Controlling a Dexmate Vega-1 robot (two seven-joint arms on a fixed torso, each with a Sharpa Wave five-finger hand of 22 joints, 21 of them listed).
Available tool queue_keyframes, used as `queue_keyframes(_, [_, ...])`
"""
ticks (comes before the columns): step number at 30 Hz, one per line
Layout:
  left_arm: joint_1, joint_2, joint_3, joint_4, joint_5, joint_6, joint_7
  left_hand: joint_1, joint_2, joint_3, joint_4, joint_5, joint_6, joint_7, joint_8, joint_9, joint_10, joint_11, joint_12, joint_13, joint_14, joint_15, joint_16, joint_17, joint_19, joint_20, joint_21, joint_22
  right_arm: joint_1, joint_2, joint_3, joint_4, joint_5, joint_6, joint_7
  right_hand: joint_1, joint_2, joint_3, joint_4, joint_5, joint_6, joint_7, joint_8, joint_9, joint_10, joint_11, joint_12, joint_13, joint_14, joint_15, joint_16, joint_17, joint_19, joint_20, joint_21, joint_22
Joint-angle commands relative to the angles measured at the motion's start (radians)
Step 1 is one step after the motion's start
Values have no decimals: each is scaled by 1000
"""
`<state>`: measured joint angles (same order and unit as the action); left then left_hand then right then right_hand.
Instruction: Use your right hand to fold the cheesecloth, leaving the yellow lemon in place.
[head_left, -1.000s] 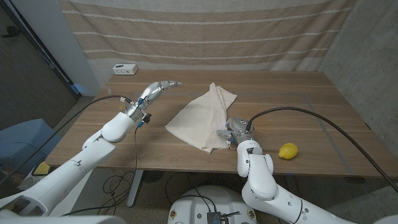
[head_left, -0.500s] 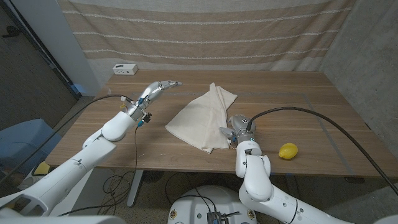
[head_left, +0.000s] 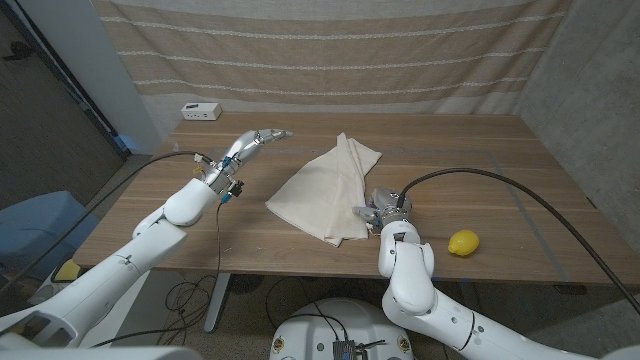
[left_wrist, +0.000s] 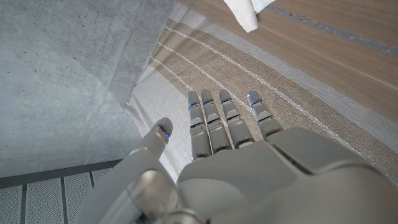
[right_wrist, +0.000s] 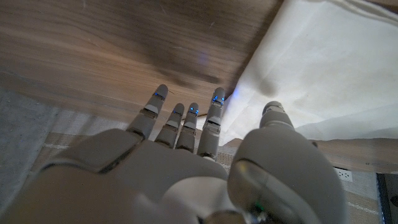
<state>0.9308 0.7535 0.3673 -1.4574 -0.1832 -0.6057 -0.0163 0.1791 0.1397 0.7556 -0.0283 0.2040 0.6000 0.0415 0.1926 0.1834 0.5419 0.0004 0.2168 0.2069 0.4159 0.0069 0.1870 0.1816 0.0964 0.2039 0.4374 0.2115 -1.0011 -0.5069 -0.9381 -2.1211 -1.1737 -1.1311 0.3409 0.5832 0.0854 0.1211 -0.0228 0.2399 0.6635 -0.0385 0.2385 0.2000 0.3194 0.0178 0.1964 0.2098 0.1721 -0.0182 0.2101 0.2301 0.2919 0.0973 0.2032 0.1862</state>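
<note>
Hovering over the counter's (head_left: 480, 150) left side, the left hand (head_left: 256, 141) holds nothing, fingers straight and apart. Mid-counter, the cheesecloth (head_left: 325, 185) lies partly folded. At its near right corner the right hand (head_left: 372, 212) has eased slightly right over the last second, fingers spread and empty, so the next fold seems not yet begun. Near the front edge, the yellow lemon (head_left: 463, 242) has stayed put.

The cloth (head_left: 328, 185) is laid mid-worktop (head_left: 500, 170). The lemon (head_left: 463, 242) is placed well right of it, near the front edge. A box (head_left: 201, 111) is set at the back left corner.
</note>
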Motion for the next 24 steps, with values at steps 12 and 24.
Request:
queue_keyframes(12, [22, 12, -8, -36, 11, 35, 24, -6, 6, 1, 3, -2, -8, -5, -4, 6, -15, 4, -5, 2, -9, 2, 7, 3, -4, 6, 9, 5, -191, -116, 456, -86, 1046, 520, -273, 159, 43, 65, -99, 18, 74, 31, 21, 0, -10, 18, 3, 0, -73, 54, -15, -12, -51, 8, -4, 0])
queue_keyframes(24, [52, 24, -23, -73, 23, 47, 49, -3, 9, 3, 1, -1, -9, -9, -3, 6, -21, -2, -7, 2, -8, 0, 8, 2, -3, 6, 10, 4, -101, -243, 371, -91, 1193, 522, -329, 200, 27, 66, -118, 18, 113, 42, 34, 1, -18, 28, 2, 0, -102, 71, -6, -7, -53, 11, 3, 0])
